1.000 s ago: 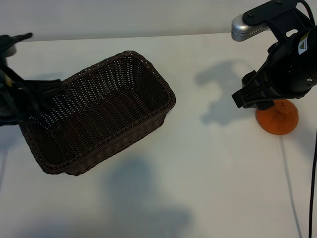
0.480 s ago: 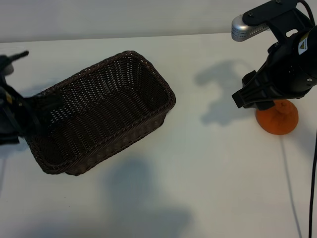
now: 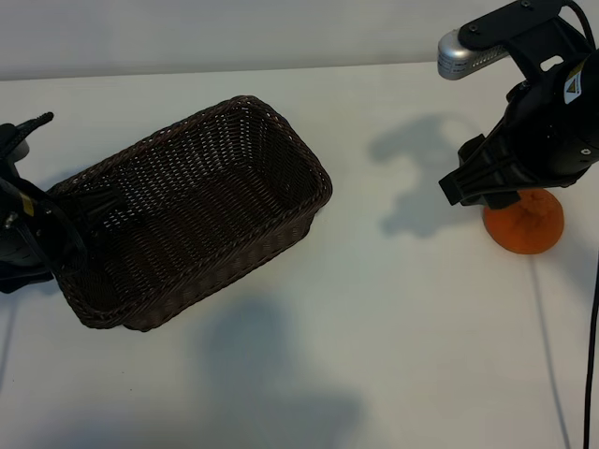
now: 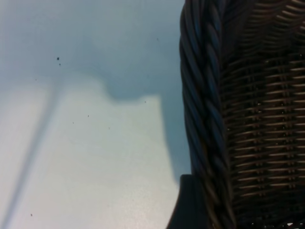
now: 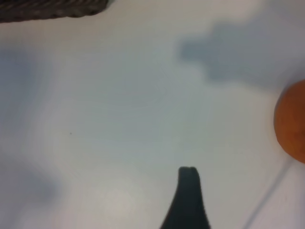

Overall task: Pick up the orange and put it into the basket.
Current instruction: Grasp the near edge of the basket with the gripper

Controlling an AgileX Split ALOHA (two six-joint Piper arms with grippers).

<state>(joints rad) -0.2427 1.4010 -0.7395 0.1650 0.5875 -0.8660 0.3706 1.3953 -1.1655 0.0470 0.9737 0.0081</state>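
Hovering my right gripper (image 3: 501,192), jaws spread and empty, high up and off to the side of the orange (image 3: 524,223) on the table's (image 3: 374,327) right; the basket (image 3: 187,224) lies far left, beside my spread left gripper (image 3: 56,248).

Lab-style robot test setup: bare white worktop (image 3: 393,327), plain pale wall along top of frame, two black robot arms at left and right edges.

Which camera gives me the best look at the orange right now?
The exterior view: the orange sits on the table, most of it visible below the right arm. The right wrist view catches only one curved edge of it. The left wrist view shows none of it.
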